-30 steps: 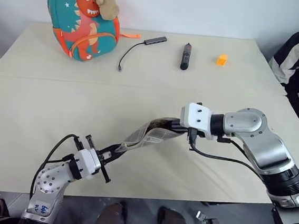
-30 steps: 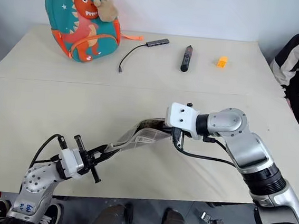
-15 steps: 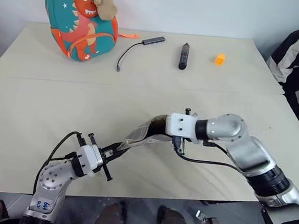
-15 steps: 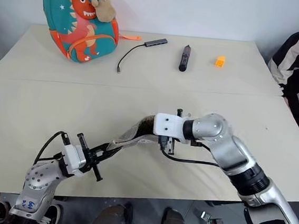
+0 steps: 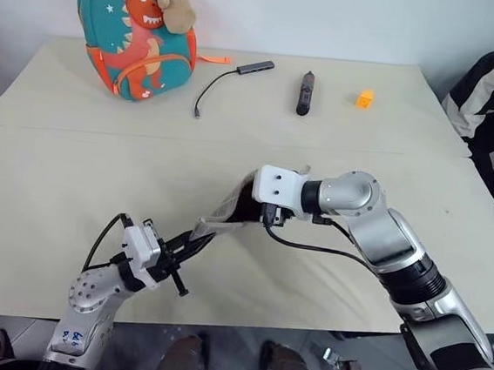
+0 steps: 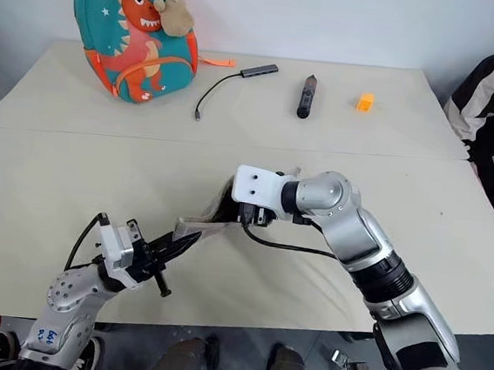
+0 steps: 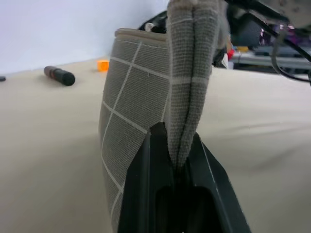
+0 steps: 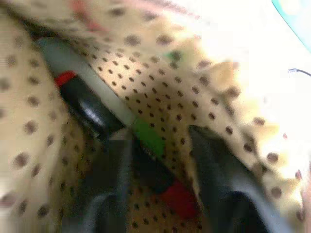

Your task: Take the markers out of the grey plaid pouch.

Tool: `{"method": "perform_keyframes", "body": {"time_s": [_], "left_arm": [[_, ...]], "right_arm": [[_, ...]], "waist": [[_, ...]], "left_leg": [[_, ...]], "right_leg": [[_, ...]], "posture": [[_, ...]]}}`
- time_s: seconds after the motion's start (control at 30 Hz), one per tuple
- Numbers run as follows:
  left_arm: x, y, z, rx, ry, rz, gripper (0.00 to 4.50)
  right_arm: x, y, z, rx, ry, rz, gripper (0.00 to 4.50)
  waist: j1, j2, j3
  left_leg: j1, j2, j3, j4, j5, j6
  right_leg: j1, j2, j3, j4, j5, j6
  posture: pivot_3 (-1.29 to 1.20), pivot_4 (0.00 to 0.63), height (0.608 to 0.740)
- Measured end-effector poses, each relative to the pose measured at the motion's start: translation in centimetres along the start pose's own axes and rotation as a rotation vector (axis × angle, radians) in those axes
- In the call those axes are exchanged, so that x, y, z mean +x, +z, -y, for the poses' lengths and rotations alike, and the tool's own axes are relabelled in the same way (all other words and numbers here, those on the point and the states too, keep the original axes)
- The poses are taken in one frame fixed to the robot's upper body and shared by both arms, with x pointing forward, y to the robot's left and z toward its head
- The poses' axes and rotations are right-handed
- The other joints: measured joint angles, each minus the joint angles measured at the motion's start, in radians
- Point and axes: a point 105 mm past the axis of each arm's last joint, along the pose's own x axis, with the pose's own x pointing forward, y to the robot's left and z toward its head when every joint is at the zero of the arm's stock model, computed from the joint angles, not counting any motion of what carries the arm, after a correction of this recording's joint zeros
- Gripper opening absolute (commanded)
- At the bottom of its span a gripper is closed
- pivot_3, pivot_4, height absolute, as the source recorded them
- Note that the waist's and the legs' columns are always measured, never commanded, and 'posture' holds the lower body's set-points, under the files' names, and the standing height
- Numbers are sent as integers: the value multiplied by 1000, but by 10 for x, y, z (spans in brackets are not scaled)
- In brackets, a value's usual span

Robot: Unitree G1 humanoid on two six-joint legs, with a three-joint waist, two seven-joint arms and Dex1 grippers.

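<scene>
Your left gripper (image 7: 181, 167) is clamped tight on the near-left end of the grey plaid pouch (image 5: 223, 213), fabric fold pinched between both fingers; that's clear in the left wrist view. The pouch hangs off the table (image 5: 73, 177) between your two arms, near-centre, its far-right end raised and the mouth facing your right gripper (image 8: 163, 179).

Your right gripper is pushed into the pouch mouth. In the right wrist view its fingers (image 8: 221, 184) are spread apart inside the tan dotted lining (image 8: 194, 92), with the markers (image 8: 150, 141) lying between and just ahead of them: green and red bits plus a dark cap. Can't tell whether the fingers touch them.

Far side of the table, left to right: teal dinosaur backpack (image 5: 137, 34), cable adapter (image 5: 236, 72), black pen-like stick (image 5: 306, 92), small orange block (image 5: 366, 98).
</scene>
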Motion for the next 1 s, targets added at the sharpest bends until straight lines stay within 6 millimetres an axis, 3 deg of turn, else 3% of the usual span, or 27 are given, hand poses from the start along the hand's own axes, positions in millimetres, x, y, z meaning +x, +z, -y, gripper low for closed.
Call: {"method": "perform_keyframes", "body": {"time_s": [0.13,0.17,0.6,0.73,1.0], "left_arm": [[0,1,-5,-57,35,19,0],[0,2,-7,-80,43,28,0],[-2,9,-12,-274,26,72,0],[-5,10,-16,-343,41,95,0],[-12,10,-18,-434,25,107,0]], "right_arm": [[-1,1,-1,-9,10,0,4312],[-2,2,-2,-14,13,1,4457],[-5,15,-9,-6,51,40,4457],[-6,16,-9,-12,54,44,3582],[-9,25,-9,-80,71,22,3582]], "waist": [[0,0,0],[0,0,0],[0,0,0],[0,0,0],[-1,0,0]], "left_leg": [[0,0,0,0,0,0],[0,0,0,0,0,0],[0,1,0,2,0,0],[0,1,0,2,0,0],[0,1,0,2,0,-1]], "right_leg": [[0,0,0,1,0,0],[0,0,0,1,0,0],[0,1,0,1,0,0],[0,0,0,1,0,0],[0,1,0,1,0,-1]], "posture": [[0,150,740],[0,150,740],[0,150,740],[0,150,740],[0,150,740]]}}
